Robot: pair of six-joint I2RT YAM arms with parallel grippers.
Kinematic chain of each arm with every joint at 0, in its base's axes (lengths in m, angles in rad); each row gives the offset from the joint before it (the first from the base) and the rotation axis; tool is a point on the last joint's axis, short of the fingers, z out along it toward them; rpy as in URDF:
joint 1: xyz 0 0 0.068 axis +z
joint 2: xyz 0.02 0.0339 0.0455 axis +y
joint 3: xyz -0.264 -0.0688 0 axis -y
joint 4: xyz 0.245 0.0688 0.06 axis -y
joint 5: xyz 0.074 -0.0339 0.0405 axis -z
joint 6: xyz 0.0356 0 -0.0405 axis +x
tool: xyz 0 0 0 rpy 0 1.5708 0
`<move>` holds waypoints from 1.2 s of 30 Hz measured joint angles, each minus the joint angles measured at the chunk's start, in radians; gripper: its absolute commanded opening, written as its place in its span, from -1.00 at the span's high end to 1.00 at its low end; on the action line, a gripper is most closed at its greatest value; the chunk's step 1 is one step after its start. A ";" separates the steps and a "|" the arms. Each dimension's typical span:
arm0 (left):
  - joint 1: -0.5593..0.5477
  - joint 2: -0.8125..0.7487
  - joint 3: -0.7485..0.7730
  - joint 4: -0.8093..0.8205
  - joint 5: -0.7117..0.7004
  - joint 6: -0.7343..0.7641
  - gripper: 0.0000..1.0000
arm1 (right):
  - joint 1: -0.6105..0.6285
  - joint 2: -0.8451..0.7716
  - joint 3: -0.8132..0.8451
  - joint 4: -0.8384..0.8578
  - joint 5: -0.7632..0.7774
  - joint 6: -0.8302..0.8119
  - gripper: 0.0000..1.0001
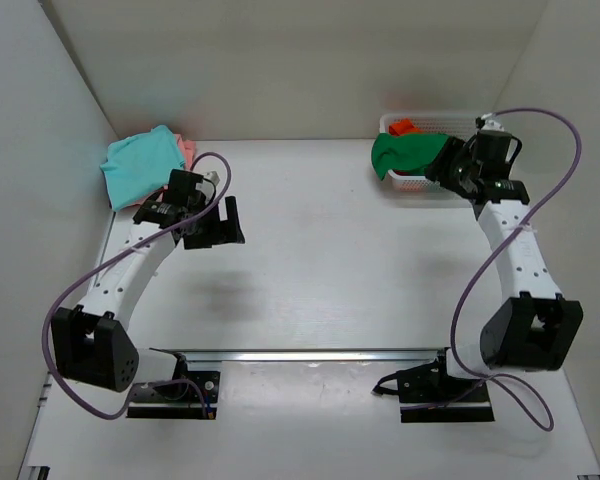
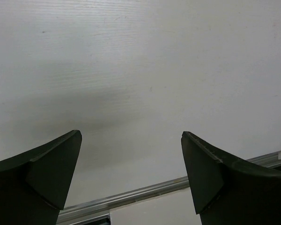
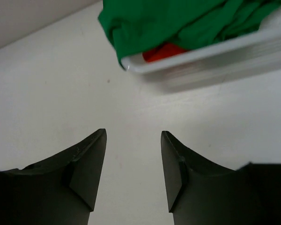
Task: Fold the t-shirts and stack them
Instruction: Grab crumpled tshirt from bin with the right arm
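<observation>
A teal t-shirt lies folded at the back left on top of a pale pink t-shirt, of which only an edge shows. A dark green t-shirt hangs over the front left rim of the white basket; it also shows in the right wrist view. An orange t-shirt lies in the basket under it. My right gripper is open and empty above the table, just short of the basket. My left gripper is open and empty above bare table.
White walls close in the table on the left, back and right. An aluminium rail runs across the near edge between the arm bases. The basket rim stands right in front of my right fingers.
</observation>
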 measured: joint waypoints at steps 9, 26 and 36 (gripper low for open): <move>-0.016 0.119 0.104 0.031 0.037 0.010 -0.98 | -0.001 0.579 0.661 0.003 0.064 -0.089 -0.24; 0.009 0.203 0.000 0.087 0.151 0.006 -0.97 | -0.032 1.155 1.108 -0.166 0.058 -0.076 1.00; 0.010 0.306 0.071 0.106 0.203 -0.017 -0.97 | -0.032 0.988 1.024 -0.100 -0.006 -0.088 1.00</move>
